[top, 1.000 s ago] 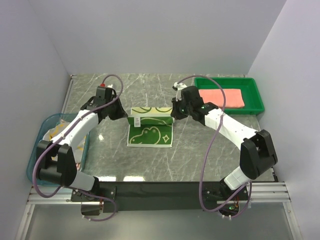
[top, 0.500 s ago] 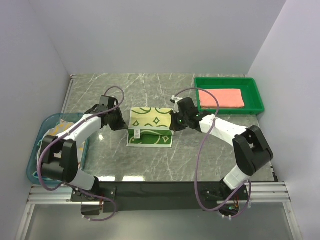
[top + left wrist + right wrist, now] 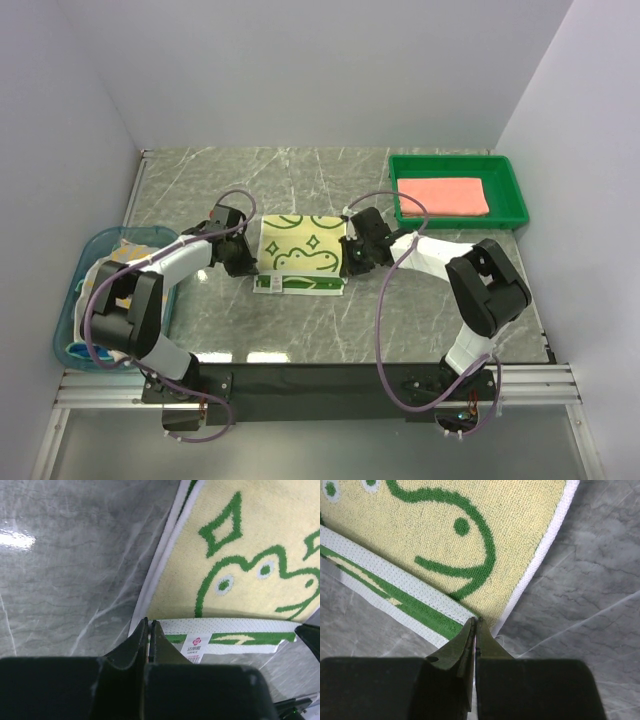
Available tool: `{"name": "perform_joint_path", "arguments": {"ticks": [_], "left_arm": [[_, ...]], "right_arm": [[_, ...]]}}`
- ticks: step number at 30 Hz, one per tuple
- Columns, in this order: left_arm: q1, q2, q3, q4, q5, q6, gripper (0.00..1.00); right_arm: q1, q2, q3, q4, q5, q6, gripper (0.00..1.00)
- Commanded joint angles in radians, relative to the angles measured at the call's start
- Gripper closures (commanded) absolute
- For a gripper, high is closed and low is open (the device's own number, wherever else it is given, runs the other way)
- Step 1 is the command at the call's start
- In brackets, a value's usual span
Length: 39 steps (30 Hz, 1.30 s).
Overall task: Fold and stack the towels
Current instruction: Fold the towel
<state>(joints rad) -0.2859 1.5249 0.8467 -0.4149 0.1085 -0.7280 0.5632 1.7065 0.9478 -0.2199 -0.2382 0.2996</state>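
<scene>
The frog towel (image 3: 300, 250) lies in the middle of the table, folded over with its pale yellow side up and a green strip along its near edge. My left gripper (image 3: 248, 268) is low at the towel's near left corner, jaws shut on the edge (image 3: 150, 622). My right gripper (image 3: 350, 268) is low at the near right corner, jaws shut on that edge (image 3: 475, 620). The towel's frog face shows in the left wrist view (image 3: 240, 570) and the right wrist view (image 3: 445, 545). A salmon-pink towel (image 3: 443, 195) lies folded in the tray.
The green plastic tray (image 3: 515, 205) stands at the back right. The blue basket (image 3: 70, 320) at the left edge holds a crumpled cream cloth (image 3: 115, 262). Grey walls close in the back and both sides.
Both grippers have carried the towel's far edge toward me and down to the table. The yellow side now covers most of the green face.
</scene>
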Motion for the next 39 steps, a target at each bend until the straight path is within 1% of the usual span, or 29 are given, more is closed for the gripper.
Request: {"name": "perform_joint_path", "arguments": {"ticks": [1,4,9,16,20,23,30,31,33,34,35,36,37,38,39], "left_arm": [[0.013,0.015,-0.008,-0.007,-0.133,-0.017,0.99],[0.011,0.001,0.006,-0.016,-0.144,-0.017,0.99],[0.01,-0.042,0.067,-0.071,-0.197,-0.007,0.99],[0.01,-0.074,0.094,-0.093,-0.201,-0.01,0.99],[0.01,-0.089,0.075,-0.097,-0.217,-0.011,0.99],[0.01,-0.082,0.048,-0.097,-0.227,-0.027,0.99],[0.01,-0.055,-0.046,-0.035,-0.239,-0.091,0.99],[0.01,-0.055,-0.052,-0.025,-0.234,-0.094,0.97],[0.011,-0.055,-0.054,-0.025,-0.236,-0.103,0.93],[0.01,-0.066,-0.054,-0.028,-0.237,-0.105,0.81],[0.01,-0.072,-0.051,-0.036,-0.237,-0.103,0.74],[0.01,-0.083,-0.046,-0.042,-0.233,-0.097,0.67],[0.01,-0.095,-0.046,-0.048,-0.233,-0.097,0.52],[0.008,-0.127,-0.046,-0.065,-0.228,-0.097,0.45],[0.007,-0.149,-0.046,-0.073,-0.225,-0.094,0.41]], "right_arm": [[-0.011,0.018,-0.018,-0.036,0.051,-0.001,1.0],[-0.013,0.007,-0.009,-0.042,0.057,0.006,1.0],[0.003,-0.062,0.038,-0.087,0.079,0.004,1.0],[0.037,-0.102,0.074,-0.141,0.114,0.013,1.0],[0.055,-0.102,0.066,-0.144,0.128,0.026,1.0],[0.067,-0.082,0.051,-0.131,0.111,0.042,1.0],[0.095,-0.018,-0.012,-0.079,0.085,0.07,0.98],[0.098,-0.016,-0.015,-0.075,0.082,0.073,0.98],[0.11,-0.019,-0.02,-0.076,0.08,0.069,0.94],[0.122,-0.027,-0.021,-0.079,0.079,0.067,0.9],[0.133,-0.036,-0.021,-0.087,0.074,0.064,0.81],[0.141,-0.057,-0.023,-0.094,0.07,0.056,0.76],[0.161,-0.071,-0.023,-0.101,0.062,0.052,0.72],[0.171,-0.086,-0.024,-0.113,0.047,0.046,0.65],[0.178,-0.117,-0.024,-0.122,0.037,0.035,0.64]]}}
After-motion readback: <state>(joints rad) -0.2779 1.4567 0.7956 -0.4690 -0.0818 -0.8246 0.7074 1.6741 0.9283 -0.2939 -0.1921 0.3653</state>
